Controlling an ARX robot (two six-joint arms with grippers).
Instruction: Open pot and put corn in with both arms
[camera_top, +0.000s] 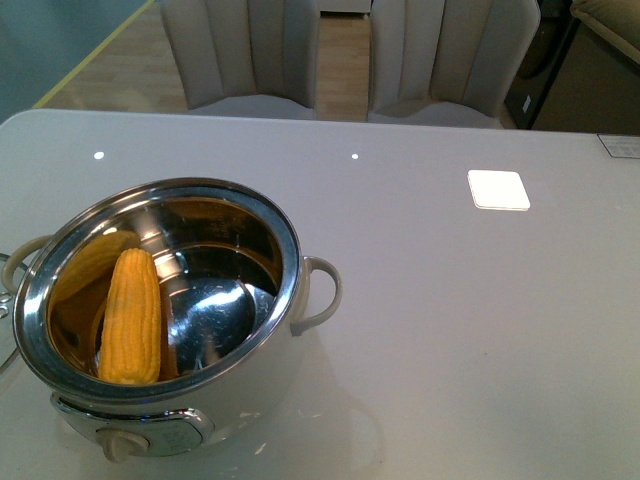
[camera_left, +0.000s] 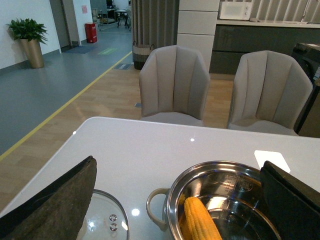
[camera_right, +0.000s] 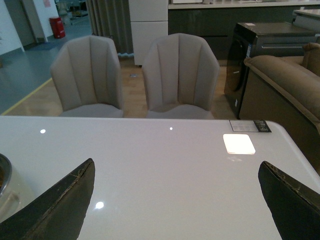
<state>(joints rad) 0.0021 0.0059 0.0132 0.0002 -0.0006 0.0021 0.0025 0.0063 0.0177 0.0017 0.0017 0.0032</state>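
The corn (camera_top: 130, 316) lies inside the open pot (camera_top: 255, 400), leaning on its steel wall; the lid (camera_left: 102, 220) rests on the table (camera_top: 450, 330) beside it. Both grippers, left (camera_left: 177, 200) and right (camera_right: 175, 200), hang spread and empty. The task looks done; nothing remains.

A glossy white rounded table (camera_top: 450, 330) carries a cream-white round electric pot with a steel bowl (camera_top: 270, 390) near its front left edge. A glass lid (camera_left: 102, 220) lies flat just beside the pot.
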